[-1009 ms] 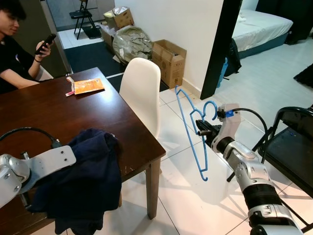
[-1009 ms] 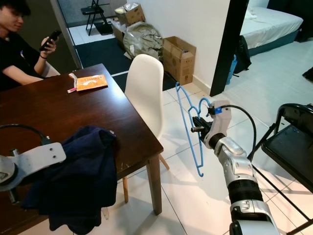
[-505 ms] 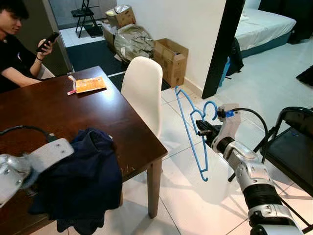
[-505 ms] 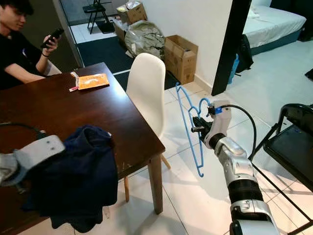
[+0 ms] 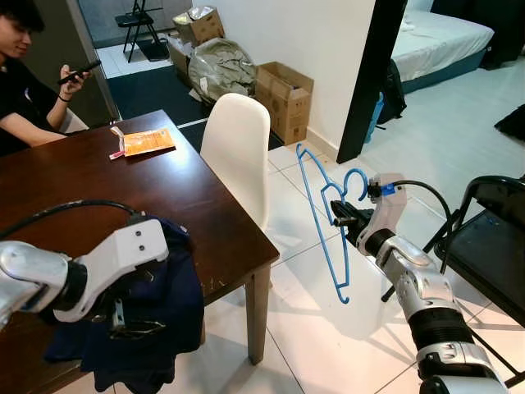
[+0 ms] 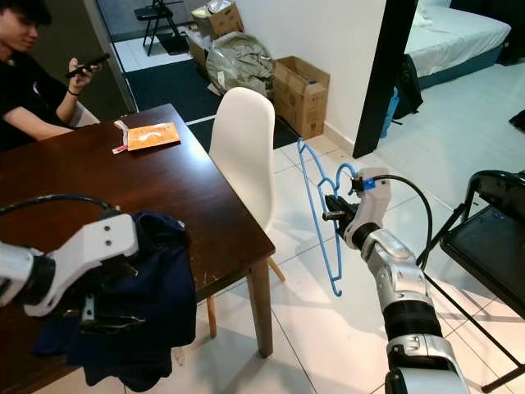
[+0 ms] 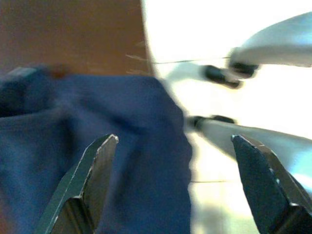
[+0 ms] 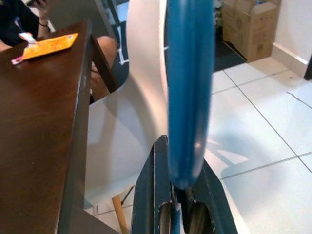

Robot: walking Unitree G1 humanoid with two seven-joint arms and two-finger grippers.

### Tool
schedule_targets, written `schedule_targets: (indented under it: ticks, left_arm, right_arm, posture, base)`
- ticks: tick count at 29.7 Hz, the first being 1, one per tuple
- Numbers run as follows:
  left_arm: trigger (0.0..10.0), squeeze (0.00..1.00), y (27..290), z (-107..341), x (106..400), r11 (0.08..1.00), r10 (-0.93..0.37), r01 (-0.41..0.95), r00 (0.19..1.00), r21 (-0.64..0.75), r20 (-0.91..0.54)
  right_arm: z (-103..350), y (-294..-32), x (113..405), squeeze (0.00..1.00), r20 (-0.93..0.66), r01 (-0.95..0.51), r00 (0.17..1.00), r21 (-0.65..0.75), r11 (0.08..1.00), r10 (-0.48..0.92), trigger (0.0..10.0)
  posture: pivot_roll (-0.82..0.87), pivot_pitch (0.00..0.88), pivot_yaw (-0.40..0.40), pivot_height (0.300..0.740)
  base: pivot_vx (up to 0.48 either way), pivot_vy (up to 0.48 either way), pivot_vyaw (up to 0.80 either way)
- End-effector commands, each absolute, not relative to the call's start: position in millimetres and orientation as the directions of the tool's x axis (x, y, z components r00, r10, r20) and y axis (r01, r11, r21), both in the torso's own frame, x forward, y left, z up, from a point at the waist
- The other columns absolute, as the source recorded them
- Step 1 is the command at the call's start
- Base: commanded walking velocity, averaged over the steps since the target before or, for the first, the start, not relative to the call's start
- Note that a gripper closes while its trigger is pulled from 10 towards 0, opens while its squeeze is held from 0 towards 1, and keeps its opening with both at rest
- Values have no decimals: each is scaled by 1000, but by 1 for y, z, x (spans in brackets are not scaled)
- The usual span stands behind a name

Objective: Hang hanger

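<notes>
Beside the white chair point(image 5: 238, 156), right hand point(image 5: 343, 220) grips blue hanger point(image 5: 324, 222).

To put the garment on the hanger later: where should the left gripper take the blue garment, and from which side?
Probably the raised fold of the garment near the table corner, from above. It bunches up there, and the open left gripper already points at it.
</notes>
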State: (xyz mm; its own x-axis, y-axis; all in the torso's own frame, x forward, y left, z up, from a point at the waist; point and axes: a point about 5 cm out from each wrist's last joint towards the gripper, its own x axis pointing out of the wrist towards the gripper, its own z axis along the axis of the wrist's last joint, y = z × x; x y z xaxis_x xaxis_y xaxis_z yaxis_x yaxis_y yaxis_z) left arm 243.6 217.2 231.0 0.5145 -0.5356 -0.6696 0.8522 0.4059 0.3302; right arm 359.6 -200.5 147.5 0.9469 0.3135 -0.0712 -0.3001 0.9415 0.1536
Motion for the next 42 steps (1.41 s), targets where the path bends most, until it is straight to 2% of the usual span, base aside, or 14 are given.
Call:
schedule_targets:
  ticks: [1, 3, 4, 6, 7, 9, 13, 14, 17, 20, 27, 29, 33, 42]
  left_arm:
    - [10000, 1000, 229, 239, 251, 434, -470, 796, 600, 423, -647]
    - [10000, 1000, 242, 243, 274, 489, -359, 665, 743, 564, -565]
    - [10000, 663, 249, 243, 284, 509, -300, 599, 796, 618, -525]
    - [10000, 663, 254, 242, 293, 527, -248, 540, 836, 656, -489]
    - [10000, 0, 254, 238, 301, 561, -233, 501, 859, 659, -455]
    - [10000, 0, 244, 226, 311, 636, -293, 508, 855, 581, -427]
    - [10000, 0, 217, 204, 312, 632, -457, 640, 763, 437, -457]
    - [10000, 0, 217, 204, 312, 632, -457, 640, 763, 437, -457]
    - [10000, 0, 189, 191, 299, 503, -648, 820, 567, 274, -509]
    - [10000, 0, 183, 191, 299, 471, -679, 844, 532, 257, -505]
    - [10000, 0, 201, 202, 316, 509, -582, 783, 620, 358, -527]
    - [10000, 0, 218, 205, 322, 562, -481, 716, 690, 413, -541]
    - [10000, 0, 233, 208, 324, 600, -390, 655, 740, 459, -548]
    - [10000, 0, 244, 194, 317, 619, -313, 644, 727, 449, -611]
  right_arm:
    - [148, -197, 361, 0, -71, -308, 944, 170, 936, 324, 10000]
    - [148, -197, 362, 0, -72, -309, 943, 170, 936, 324, 10000]
    - [148, -197, 362, 0, -73, -309, 943, 170, 936, 325, 10000]
    - [148, -197, 362, 0, -74, -310, 943, 169, 936, 325, 10000]
    - [148, -197, 362, 0, -74, -310, 943, 168, 936, 325, 10000]
    - [148, -196, 362, 0, -76, -309, 943, 167, 936, 325, 10000]
    - [148, -196, 363, 0, -79, -309, 943, 163, 937, 325, 10000]
    - [148, -196, 363, 0, -79, -309, 943, 163, 937, 325, 10000]
    - [147, -197, 362, 0, -83, -308, 942, 162, 937, 324, 10000]
    - [147, -198, 362, 0, -84, -307, 943, 162, 938, 323, 10000]
    - [145, -200, 361, 0, -86, -299, 945, 168, 939, 316, 10000]
    - [145, -200, 361, 0, -85, -299, 945, 170, 939, 317, 10000]
    - [145, -200, 361, 0, -86, -302, 944, 171, 938, 319, 10000]
    - [145, -199, 361, 0, -90, -304, 942, 173, 937, 323, 10000]
  posture:
    - [18, 108, 33, 740]
    - [16, 106, 32, 740]
    - [15, 106, 32, 740]
    - [15, 106, 32, 740]
    - [14, 102, 29, 740]
    - [14, 100, 27, 740]
    - [9, 98, 24, 740]
    - [9, 98, 24, 740]
    - [-1, 93, 25, 740]
    - [-3, 92, 27, 740]
    - [-4, 88, 32, 740]
    - [-3, 89, 32, 740]
    - [-2, 92, 29, 740]
    - [-6, 99, 28, 740]
  base:
    - [0, 0, 0]
    - [0, 0, 0]
    - [0, 0, 0]
    - [0, 0, 0]
    - [0, 0, 0]
    - [0, 0, 0]
    - [0, 0, 0]
    - [0, 0, 0]
    - [0, 0, 0]
    - [0, 0, 0]
    - [0, 0, 0]
    - [0, 0, 0]
    - [0, 0, 0]
    - [0, 0, 0]
